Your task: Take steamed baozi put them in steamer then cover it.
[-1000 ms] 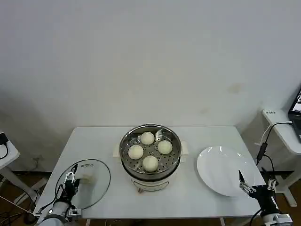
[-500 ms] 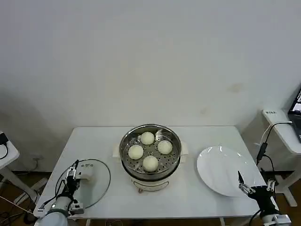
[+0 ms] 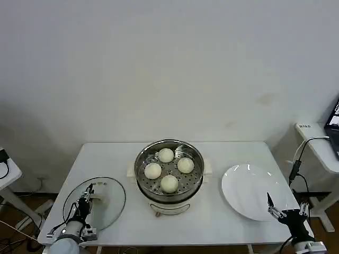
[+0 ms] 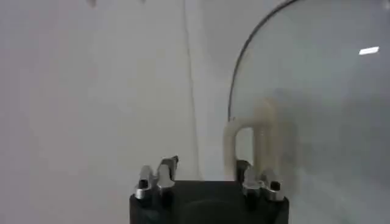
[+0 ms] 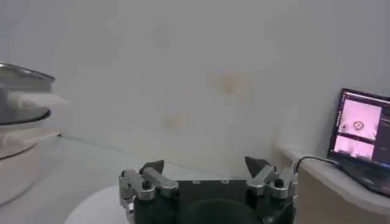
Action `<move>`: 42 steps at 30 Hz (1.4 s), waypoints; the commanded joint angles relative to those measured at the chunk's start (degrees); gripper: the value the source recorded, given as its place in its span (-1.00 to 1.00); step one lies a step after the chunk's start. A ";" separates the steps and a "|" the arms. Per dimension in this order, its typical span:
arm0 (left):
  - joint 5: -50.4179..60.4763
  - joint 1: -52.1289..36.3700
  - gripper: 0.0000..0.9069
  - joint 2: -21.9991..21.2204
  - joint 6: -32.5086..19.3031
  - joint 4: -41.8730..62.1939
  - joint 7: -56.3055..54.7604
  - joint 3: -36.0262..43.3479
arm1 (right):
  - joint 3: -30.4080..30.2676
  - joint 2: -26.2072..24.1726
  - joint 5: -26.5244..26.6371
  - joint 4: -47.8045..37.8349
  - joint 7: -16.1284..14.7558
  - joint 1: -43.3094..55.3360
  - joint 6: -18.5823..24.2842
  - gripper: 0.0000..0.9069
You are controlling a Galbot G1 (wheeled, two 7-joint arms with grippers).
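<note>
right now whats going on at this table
All four steamed baozi sit in the open steamer at the table's middle. The left gripper is at the glass lid lying on the table to the steamer's left, open, with one finger beside the lid's cream handle. The right gripper hangs open over the near edge of the white plate. The steamer is not yet covered.

Plain white wall (image 3: 169,63); white table (image 3: 122,153); laptop (image 5: 364,137) on side desk.

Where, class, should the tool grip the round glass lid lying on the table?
Grip the cream handle at the centre of the round glass lid, coming from above: it stands up as an arch, while the glass lies flat.
</note>
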 commanded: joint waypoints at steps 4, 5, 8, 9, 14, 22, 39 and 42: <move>1.86 0.32 -1.00 -1.15 -0.39 -0.22 -3.92 -0.85 | -0.04 0.11 -0.06 0.16 0.33 -0.14 0.21 1.00; 1.84 0.53 -1.00 -1.32 -0.32 -0.54 -4.72 -1.14 | -0.07 0.00 -0.11 0.15 0.49 -0.30 0.32 1.00; 1.40 1.41 -1.00 -1.80 0.01 -1.67 -7.08 -2.32 | -0.08 -0.39 0.01 0.19 0.66 -0.73 0.37 1.00; 1.20 1.73 -1.00 -1.86 0.17 -2.19 -8.01 -2.78 | -0.08 -0.55 0.04 0.25 0.65 -0.98 0.43 1.00; -0.63 3.96 -1.00 -1.78 1.46 -7.21 -9.80 -4.92 | -1.00 -0.80 0.30 0.63 0.50 -1.52 0.26 1.00; -7.96 5.62 -1.00 1.20 7.21 -19.78 -5.04 -7.10 | -2.20 -1.45 0.23 0.71 0.43 -0.86 0.10 1.00; -12.96 -6.89 -1.00 10.32 21.75 -28.52 4.00 9.22 | -4.83 -0.57 -2.50 0.98 -0.18 0.77 -0.50 1.00; -11.68 -11.42 -1.00 10.49 25.75 -29.50 6.71 15.94 | -5.05 0.15 -2.96 1.12 0.11 0.94 -0.99 1.00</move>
